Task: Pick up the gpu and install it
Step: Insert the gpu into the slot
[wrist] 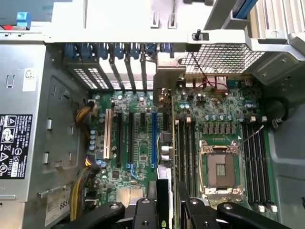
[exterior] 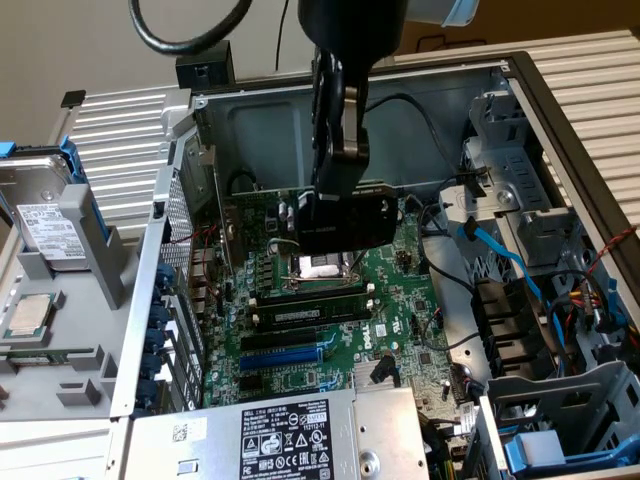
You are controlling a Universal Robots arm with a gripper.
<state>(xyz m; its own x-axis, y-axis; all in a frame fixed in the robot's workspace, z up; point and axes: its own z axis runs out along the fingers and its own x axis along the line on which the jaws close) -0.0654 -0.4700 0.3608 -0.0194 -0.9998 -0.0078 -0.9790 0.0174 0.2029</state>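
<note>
My gripper (exterior: 336,196) comes down from above into the open computer case and is shut on the gpu (exterior: 350,222), a short card with a black shroud. The card hangs upright above the green motherboard (exterior: 405,300), to one side of the CPU socket (exterior: 320,268), clear of the slots. In the wrist view the gpu (wrist: 164,157) appears edge-on between the black gripper (wrist: 167,206) fingers, with its silver end bracket (wrist: 167,81) toward the case's rear slot openings. The blue slot (wrist: 153,138) lies just beside the card's line.
The grey power supply (exterior: 280,435) borders the motherboard at the front of the exterior view. Blue and black cables (exterior: 510,270) and drive bays crowd the exterior view's right. A hard drive (exterior: 40,215) and a loose processor (exterior: 30,315) lie outside the case on the exterior view's left.
</note>
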